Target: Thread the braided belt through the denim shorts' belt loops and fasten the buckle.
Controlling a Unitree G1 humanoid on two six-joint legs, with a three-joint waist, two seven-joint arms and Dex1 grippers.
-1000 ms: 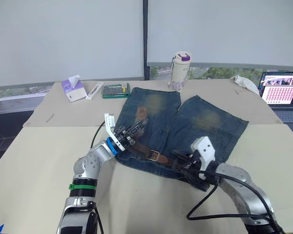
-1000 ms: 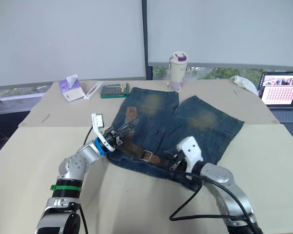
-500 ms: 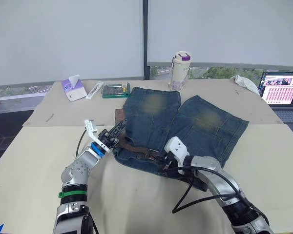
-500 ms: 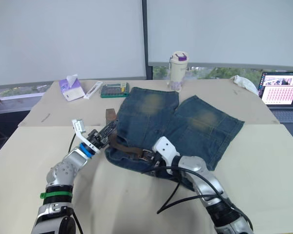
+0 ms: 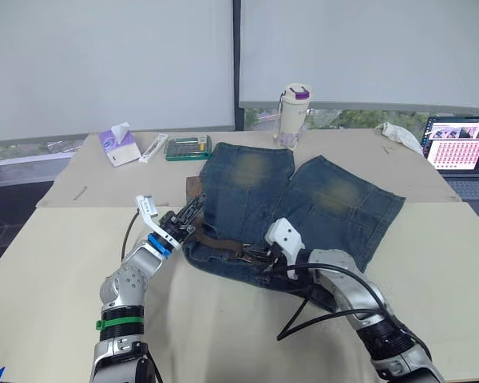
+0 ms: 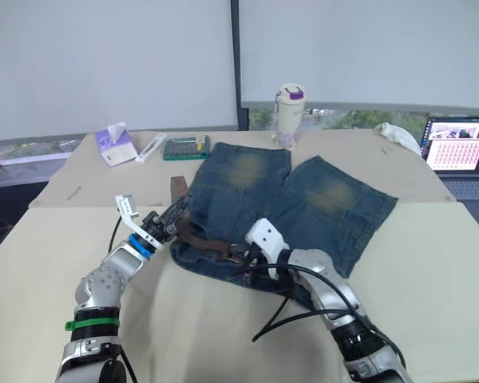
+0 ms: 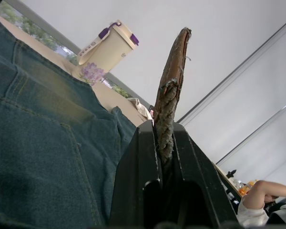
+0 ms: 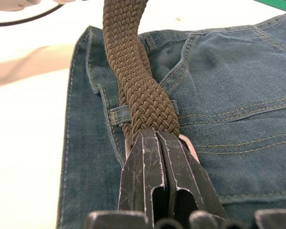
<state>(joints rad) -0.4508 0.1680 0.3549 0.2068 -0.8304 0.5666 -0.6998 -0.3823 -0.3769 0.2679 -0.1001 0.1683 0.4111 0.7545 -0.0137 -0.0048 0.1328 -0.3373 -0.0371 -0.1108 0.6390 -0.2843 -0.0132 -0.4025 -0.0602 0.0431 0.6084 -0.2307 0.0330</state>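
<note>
Two grippers both clamped on braided belt (image 5: 215, 239). Our left gripper (image 5: 190, 217) pinches tail end at waistband's left edge, tip standing up between fingers. Our right gripper (image 6: 241, 257) pressed together on strap beside buckle (image 8: 188, 148), over a belt loop (image 8: 120, 114). Belt's long axis runs along waistband of denim shorts (image 5: 319, 199) on table (image 5: 56, 255), from left gripper toward right. We judge right nearer buckle, so fastening turns on bringing tail rightward.

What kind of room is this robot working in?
Probably an office or lab: pale tables by big windows with roller blinds, an open laptop, a tissue box, and a lidded drink cup.
</note>
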